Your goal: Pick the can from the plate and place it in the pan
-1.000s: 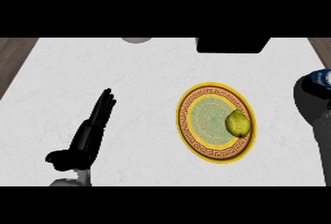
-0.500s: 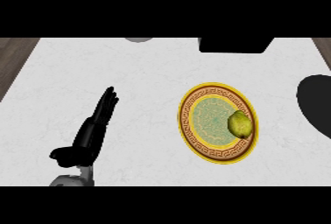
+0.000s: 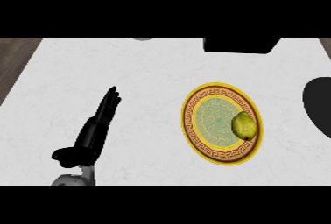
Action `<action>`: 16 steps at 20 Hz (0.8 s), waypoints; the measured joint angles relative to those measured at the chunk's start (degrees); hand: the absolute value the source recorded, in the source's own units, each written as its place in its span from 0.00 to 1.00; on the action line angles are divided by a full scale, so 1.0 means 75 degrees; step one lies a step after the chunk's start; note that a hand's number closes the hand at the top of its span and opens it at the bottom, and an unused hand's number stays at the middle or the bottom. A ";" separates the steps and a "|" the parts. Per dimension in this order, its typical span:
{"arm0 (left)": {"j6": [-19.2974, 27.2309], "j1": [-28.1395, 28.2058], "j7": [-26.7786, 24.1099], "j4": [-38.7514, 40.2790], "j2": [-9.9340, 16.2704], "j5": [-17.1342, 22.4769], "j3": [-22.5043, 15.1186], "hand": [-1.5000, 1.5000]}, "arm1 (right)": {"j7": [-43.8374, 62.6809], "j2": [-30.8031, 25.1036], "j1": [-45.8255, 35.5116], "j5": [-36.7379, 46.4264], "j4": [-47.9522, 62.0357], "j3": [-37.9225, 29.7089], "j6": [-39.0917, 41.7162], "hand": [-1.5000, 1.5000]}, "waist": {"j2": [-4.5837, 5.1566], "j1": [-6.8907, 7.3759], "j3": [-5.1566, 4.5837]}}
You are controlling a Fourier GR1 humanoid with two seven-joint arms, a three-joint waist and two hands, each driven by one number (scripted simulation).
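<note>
A round plate (image 3: 223, 148) with a yellow rim and a patterned green middle lies right of centre on the white counter. On its right side sits a yellow-green, rounded, pear-like object (image 3: 243, 126); no can shows anywhere. A black oval shape (image 3: 318, 105), seemingly the pan, is cut by the right edge, apart from the plate. My left hand (image 3: 97, 127) lies open at the lower left, fingers straight and pointing up the counter, well left of the plate and holding nothing. My right hand does not show.
A dark box-like object (image 3: 239, 43) stands at the counter's far edge, above the plate. A small grey thing (image 3: 143, 38) peeks in at the top. Wooden floor (image 3: 16, 57) shows beyond the counter's left edge.
A bluish-white thing that showed at the right edge one second ago is gone; only the plain black oval is there now. The left hand and the plate have stayed put.
</note>
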 measured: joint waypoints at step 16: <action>-0.0039 -0.0038 0.0011 0.0045 0.0046 0.0067 0.0173 0.50 | -0.3253 -0.0004 -0.0121 -0.2404 0.0089 -0.2008 0.0755 0.00 | -0.0039 -0.0114 -0.0001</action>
